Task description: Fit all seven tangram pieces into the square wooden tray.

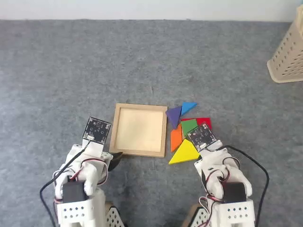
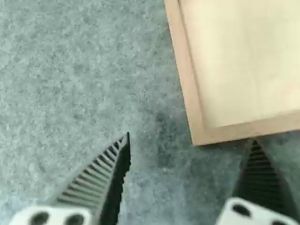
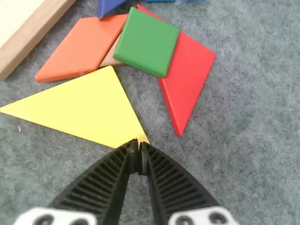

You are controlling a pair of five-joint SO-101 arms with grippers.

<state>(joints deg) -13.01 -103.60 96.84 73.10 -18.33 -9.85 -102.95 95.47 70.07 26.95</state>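
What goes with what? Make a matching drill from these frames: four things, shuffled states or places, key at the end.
Things:
1. wooden tray
2. green square
3. left gripper
4. right gripper

States or places:
A. fingers shut, at a corner of the yellow triangle
B. holds no pieces
C. fingers open, near a tray corner
D. lies partly on the red piece

Pairs: 1-B; 2-D; 3-C; 4-A
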